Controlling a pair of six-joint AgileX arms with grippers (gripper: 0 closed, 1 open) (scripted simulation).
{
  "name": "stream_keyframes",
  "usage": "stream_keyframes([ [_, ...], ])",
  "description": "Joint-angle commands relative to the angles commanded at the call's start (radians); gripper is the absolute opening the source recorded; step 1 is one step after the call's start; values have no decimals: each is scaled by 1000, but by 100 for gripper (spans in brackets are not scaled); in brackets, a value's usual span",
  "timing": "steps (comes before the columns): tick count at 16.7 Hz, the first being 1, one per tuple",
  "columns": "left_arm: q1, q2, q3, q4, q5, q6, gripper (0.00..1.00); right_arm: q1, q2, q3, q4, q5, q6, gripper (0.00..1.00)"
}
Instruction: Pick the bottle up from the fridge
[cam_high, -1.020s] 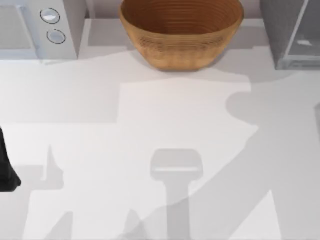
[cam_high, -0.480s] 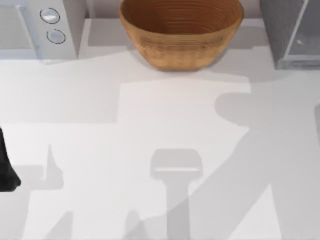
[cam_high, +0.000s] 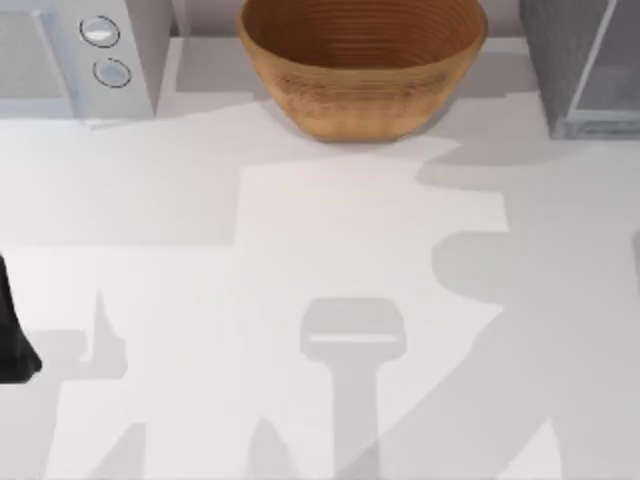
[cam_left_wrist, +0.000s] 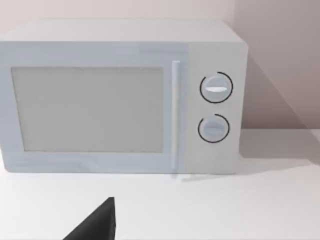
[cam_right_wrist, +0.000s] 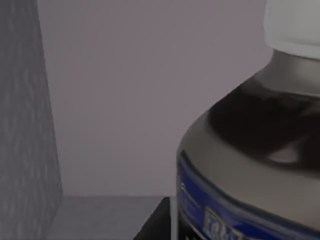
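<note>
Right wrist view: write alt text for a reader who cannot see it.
A bottle with a white cap, greyish neck and blue label band stands very close to the camera, cut off by the picture's edge. Behind it are the plain grey back wall, a speckled grey side wall and the floor of the fridge.

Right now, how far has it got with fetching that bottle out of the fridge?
Reaching in looks done: the right wrist view sits inside the fridge, close against the bottle with its white cap. In hand is closing in on the bottle; whether it is gripped cannot be told. Lifting it out is left. The left arm is parked at the table's left edge.
</note>
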Motion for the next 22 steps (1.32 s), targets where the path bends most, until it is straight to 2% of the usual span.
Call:
stream_keyframes([
  [6,0,0,0,0,0,0,100,-16,-125,-206,72,-18,1,0],
  [15,0,0,0,0,0,0,100,-7,-193,-250,54,-16,-1,0],
  [18,0,0,0,0,0,0,100,12,-343,-319,-19,1,-7,0],
  [22,0,0,0,0,0,0,100,49,-672,-472,-183,36,-13,0],
])
